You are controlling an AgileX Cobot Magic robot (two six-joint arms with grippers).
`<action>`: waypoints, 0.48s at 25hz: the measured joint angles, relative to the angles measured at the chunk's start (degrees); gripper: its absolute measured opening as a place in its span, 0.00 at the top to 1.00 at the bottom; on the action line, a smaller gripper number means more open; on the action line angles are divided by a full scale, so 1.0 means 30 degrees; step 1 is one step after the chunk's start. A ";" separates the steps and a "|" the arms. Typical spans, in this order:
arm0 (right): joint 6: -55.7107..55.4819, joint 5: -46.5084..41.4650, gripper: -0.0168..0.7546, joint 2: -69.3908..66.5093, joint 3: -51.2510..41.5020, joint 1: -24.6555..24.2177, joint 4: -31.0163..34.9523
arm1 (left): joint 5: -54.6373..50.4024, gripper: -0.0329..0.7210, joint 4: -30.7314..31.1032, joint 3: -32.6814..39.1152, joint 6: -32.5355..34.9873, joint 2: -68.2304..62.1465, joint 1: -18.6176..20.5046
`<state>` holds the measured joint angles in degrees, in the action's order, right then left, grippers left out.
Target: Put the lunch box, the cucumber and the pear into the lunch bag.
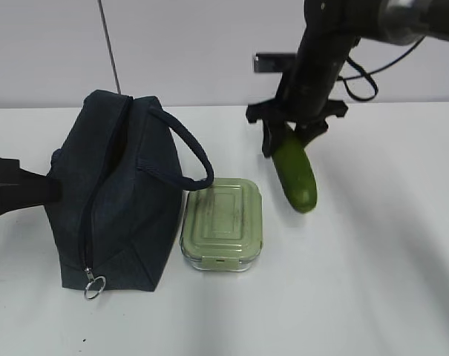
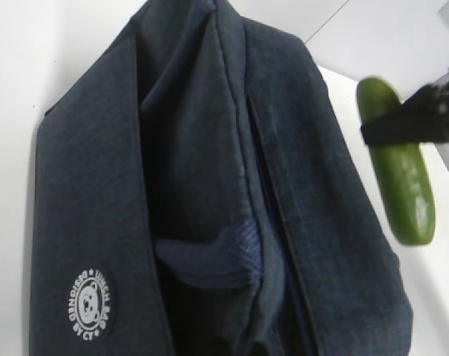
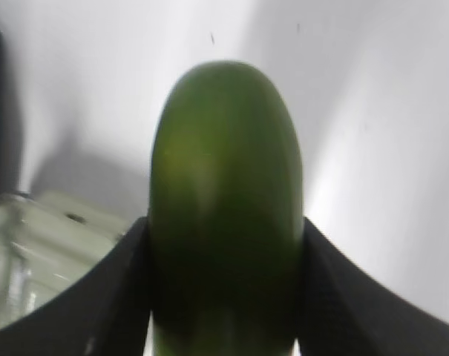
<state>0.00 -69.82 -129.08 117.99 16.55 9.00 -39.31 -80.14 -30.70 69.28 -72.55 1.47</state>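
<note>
Exterior and two wrist views of a packing task. The right gripper [image 1: 289,137] held the cucumber [image 1: 295,175] clamped between its two fingers near the upper end, so that most of the fruit hung below the jaws, tilted, with its free tip clear of the white table [image 1: 372,282]; the right wrist view showed a dark finger [image 3: 109,297] pressed against each flank. The cucumber looked stiff, smooth-skinned and fairly heavy for its size, so a hold this far from its middle was judged liable to let it swing or slip; a grip nearer the centre would have been steadier. The left gripper [image 1: 1,189] was shut at the left side of the lunch bag [image 1: 113,200]; whether it pinched the fabric could not be told. The bag stood upright with its zipper open along the top and the silver ring pull [image 1: 94,287] hanging at the near end; its soft walls sagged inward, leaving a narrow slot partly crossed by the loop handle [image 1: 187,152]. The lunch box [image 1: 222,224], rigid glass under a green clip lid, sat touching the bag's right side, between the bag and the cucumber. Open table lay to the right and in front. The pear was not visible.
</note>
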 joint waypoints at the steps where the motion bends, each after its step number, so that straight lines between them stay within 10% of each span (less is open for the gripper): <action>1: 0.0000 -0.0044 0.49 0.0065 0.0892 0.0000 0.0077 | 0.0000 0.97 0.0000 0.0000 0.0000 0.0000 0.0000; 12: 0.2032 -0.0567 0.49 0.0370 0.7217 0.1315 0.7765 | 0.0000 0.97 0.0000 0.0000 0.0000 0.0000 0.0000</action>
<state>6.10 -71.52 -127.97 139.65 20.49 32.30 -39.31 -80.14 -30.70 69.28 -72.55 1.47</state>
